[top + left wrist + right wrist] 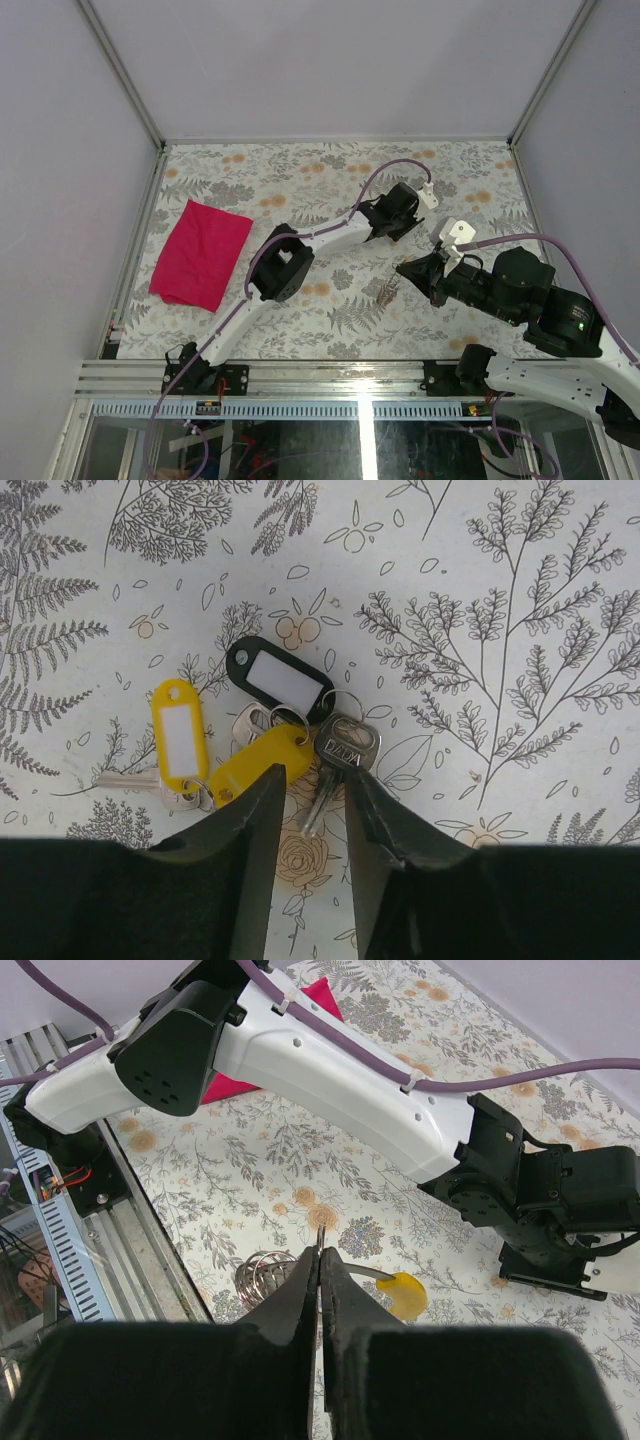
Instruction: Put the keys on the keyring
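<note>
**Left gripper open over a key; right gripper closed beside the keyring**

The keys [262, 742] lie in a loose cluster on the floral table [300, 170], directly under the left gripper [312, 773]. Three carry plastic tags: a black tag [278, 677] farthest from the fingers, a yellow tag [178, 728] to one side, and an orange-yellow tag [258, 765] touching one fingertip. The jaws stand partly apart, and the blade of the black tag's silver key [340, 752] lies in the gap between them, with no clear contact on either side.

The right gripper [320, 1252] is closed, with a thin sliver of metal showing at its tips. The coiled keyring [265, 1272] sits just beside one finger; whether it is pinched cannot be told. A further yellow tag lies near the other finger.

In the top view, the two grippers are near each other right of centre. A red cloth [200, 253] lies well apart, at the left.
</note>
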Available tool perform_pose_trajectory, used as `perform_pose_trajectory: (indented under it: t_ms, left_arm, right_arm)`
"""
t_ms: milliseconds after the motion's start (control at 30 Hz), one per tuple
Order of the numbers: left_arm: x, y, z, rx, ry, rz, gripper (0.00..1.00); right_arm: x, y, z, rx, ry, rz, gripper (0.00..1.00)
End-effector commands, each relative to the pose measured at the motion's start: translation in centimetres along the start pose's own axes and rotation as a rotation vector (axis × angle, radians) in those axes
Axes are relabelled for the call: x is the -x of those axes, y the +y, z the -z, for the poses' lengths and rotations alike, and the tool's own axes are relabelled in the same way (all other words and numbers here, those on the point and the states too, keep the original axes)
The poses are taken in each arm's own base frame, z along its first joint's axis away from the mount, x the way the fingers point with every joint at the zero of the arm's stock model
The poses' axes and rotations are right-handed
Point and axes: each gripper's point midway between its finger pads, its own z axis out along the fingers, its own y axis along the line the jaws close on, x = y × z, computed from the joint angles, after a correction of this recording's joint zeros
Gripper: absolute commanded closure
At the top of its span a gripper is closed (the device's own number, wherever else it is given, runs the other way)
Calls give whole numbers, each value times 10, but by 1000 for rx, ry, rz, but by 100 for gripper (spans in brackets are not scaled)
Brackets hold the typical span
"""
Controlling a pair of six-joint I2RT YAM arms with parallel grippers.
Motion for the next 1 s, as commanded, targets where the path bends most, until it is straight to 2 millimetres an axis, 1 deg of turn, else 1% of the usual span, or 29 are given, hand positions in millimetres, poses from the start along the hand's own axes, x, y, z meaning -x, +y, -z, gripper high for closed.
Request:
perform_pose_trajectory:
  t_ms: [0,67,133,167,233,267,367,400,533,600,633,733,833,967]
  left_arm:
    - [-2,2,-6,17,-19,-21,72]
    - [-3,-1,-2,3,-20,-21,77]
    - [-9,-3,1,-9,-12,-21,83]
    - [-11,-5,3,-18,-9,-20,86]
    - [-16,-8,8,-36,-3,-18,98]
    - [-18,-11,10,-47,1,-16,100]
    - [-23,-17,22,-76,2,-6,100]
    - [-28,-20,26,-85,7,0,100]
    - [-31,-27,40,-122,4,13,100]
    - [-26,-28,46,-129,-17,17,100]
    - [-21,-28,48,-129,-30,18,98]
    - [-1,-22,49,-113,-72,35,81]
    - [21,-14,46,-91,-115,61,74]
    - [44,-1,37,-26,-178,105,63]
  right_arm:
    - [21,2,-3,9,-76,-9,100]
    - [22,2,-3,8,-78,-9,100]
    - [22,2,-3,8,-78,-9,100]
    - [21,2,-3,8,-78,-8,100]
    - [21,2,-2,8,-78,-7,100]
    - [21,2,-3,9,-78,-7,100]
    - [21,2,-2,8,-79,-7,100]
    - [21,2,-2,8,-80,-8,100]
    - [20,3,-1,12,-84,-9,100]
    - [21,3,0,12,-86,-11,100]
    - [21,3,0,12,-88,-12,100]
    - [22,2,1,7,-94,-13,100]
    - [22,1,0,2,-97,-14,100]
    - [20,0,-1,-3,-92,-14,100]
